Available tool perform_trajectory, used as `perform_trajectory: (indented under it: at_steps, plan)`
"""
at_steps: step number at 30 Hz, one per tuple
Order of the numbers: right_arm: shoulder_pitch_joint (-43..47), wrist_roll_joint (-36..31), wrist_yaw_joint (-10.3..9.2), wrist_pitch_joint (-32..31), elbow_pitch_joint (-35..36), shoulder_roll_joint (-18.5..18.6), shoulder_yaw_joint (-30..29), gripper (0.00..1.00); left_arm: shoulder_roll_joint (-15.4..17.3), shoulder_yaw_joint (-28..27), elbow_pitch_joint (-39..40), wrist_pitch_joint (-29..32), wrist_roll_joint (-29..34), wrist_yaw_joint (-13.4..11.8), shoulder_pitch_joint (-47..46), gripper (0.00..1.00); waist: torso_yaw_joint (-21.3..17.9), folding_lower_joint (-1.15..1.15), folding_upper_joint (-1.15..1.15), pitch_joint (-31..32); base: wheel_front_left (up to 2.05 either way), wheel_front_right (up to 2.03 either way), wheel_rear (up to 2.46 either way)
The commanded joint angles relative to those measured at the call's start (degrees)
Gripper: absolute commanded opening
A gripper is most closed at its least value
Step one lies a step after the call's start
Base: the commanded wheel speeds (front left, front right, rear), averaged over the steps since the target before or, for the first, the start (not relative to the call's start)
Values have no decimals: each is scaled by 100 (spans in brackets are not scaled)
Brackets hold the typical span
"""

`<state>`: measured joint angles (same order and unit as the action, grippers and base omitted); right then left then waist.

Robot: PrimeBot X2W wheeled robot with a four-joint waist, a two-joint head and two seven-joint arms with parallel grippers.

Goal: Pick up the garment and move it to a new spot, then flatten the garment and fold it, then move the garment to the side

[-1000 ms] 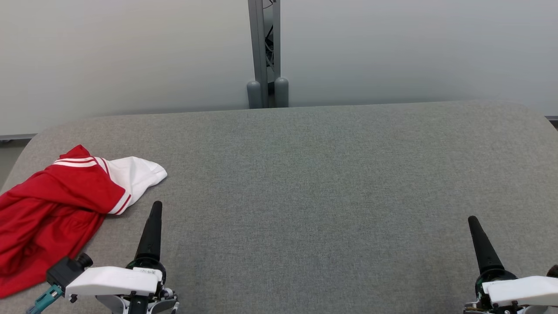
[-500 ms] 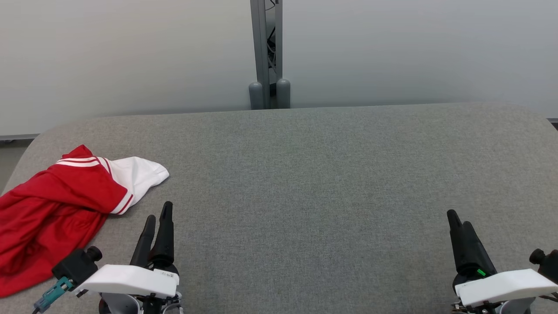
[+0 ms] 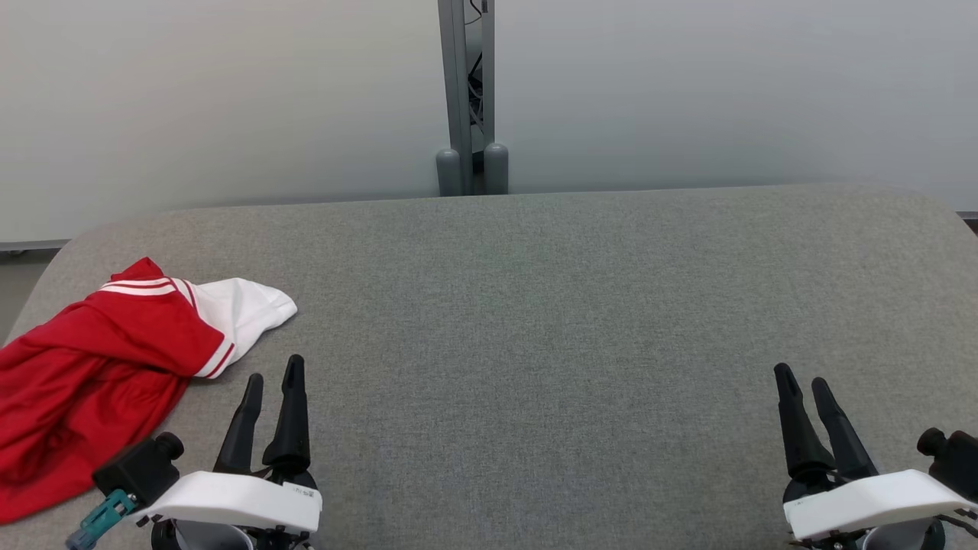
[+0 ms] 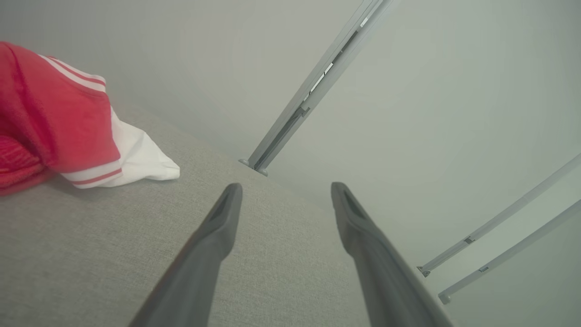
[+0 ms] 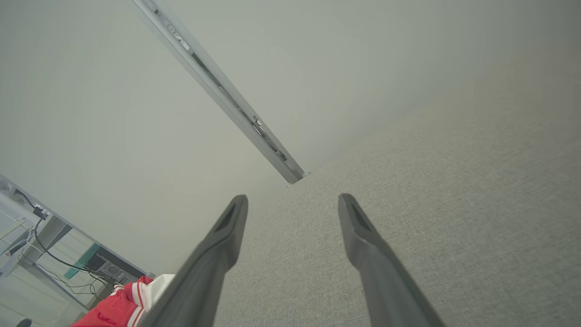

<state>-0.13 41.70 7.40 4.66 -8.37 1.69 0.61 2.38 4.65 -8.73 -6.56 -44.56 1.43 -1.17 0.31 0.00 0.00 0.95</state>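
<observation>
Garment [image 3: 99, 367] in the head view, red with a white end, heaped in loose folds at the left edge of the grey table [image 3: 535, 305]. Just beside the left gripper [image 3: 273, 369], well apart from the right gripper [image 3: 800, 375], both with fingers spread and empty. Left wrist view: white end nearest, red bulk bunched behind; right wrist view: a red-and-white corner far off. Likely risk: pinching one layer only, so the rest trails or slips off that edge.

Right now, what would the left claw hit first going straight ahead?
Way looks free: left claw aims over bare table toward the wall; the garment lies off to its left. Depth unclear.
</observation>
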Motion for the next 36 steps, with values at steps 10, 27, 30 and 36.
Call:
perform_trajectory:
  at_steps: [10,27,30,36]
  plan:
    - [-64,-671,8,234,13,74,-68,100,35,-23,210,-177,712,-71,83,100,-3,0,0,47,0,0,0]
    - [80,-1735,10,504,55,97,40,100,44,32,237,-402,1642,-146,222,100,-39,0,0,165,0,0,0]
    - [79,-1921,10,546,45,100,46,100,46,36,224,-435,1807,-135,262,100,-47,0,0,189,0,0,0]
    - [67,-2218,11,624,38,105,2,100,49,34,271,-497,2146,-171,307,100,-50,0,0,212,0,0,0]
